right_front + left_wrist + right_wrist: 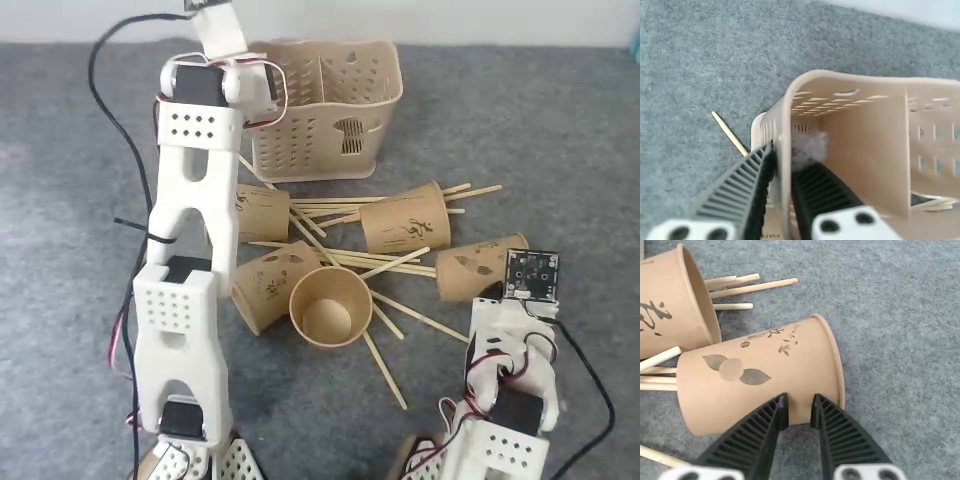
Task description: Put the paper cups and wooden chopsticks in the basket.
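Note:
The tan slotted basket [325, 110] stands at the back of the grey mat. My left gripper [786, 162] is at its left end, shut on the basket's wall [785, 125], one finger inside and one outside. Several paper cups lie on their sides in front of the basket, among them one at the right [480, 265]; another cup [330, 305] has its mouth turned up. Wooden chopsticks [340, 260] are scattered between them. My right gripper [799, 412] hovers at the side of that right-hand cup [760, 375], fingers close together with nothing between them.
A divider splits the basket into compartments. One chopstick [730, 132] lies on the mat just outside the basket's left wall. The left arm [185, 250] stretches along the left of the pile; the right arm [510, 390] sits folded at the front right.

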Robot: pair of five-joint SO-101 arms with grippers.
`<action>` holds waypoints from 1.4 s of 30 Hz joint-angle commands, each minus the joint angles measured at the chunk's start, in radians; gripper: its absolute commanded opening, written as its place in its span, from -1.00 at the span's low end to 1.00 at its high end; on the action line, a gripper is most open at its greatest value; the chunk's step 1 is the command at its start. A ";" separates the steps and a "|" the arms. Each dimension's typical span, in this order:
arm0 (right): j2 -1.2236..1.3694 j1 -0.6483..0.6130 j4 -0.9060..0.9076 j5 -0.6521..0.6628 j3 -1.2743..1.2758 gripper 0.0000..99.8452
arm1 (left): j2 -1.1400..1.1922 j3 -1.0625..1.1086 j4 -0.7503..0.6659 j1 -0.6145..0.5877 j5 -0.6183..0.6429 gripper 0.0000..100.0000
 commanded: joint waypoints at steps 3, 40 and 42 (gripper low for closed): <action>-0.013 -0.008 -0.027 0.017 -0.003 -0.83 | -0.080 -0.001 -0.028 -0.009 0.029 -0.79; -0.015 -0.010 -0.042 0.043 0.012 -0.82 | -0.117 -0.252 0.247 -0.170 -0.077 -0.46; -0.015 -0.010 -0.044 0.043 0.012 -0.82 | -0.115 -0.228 0.245 -0.149 -0.078 -0.46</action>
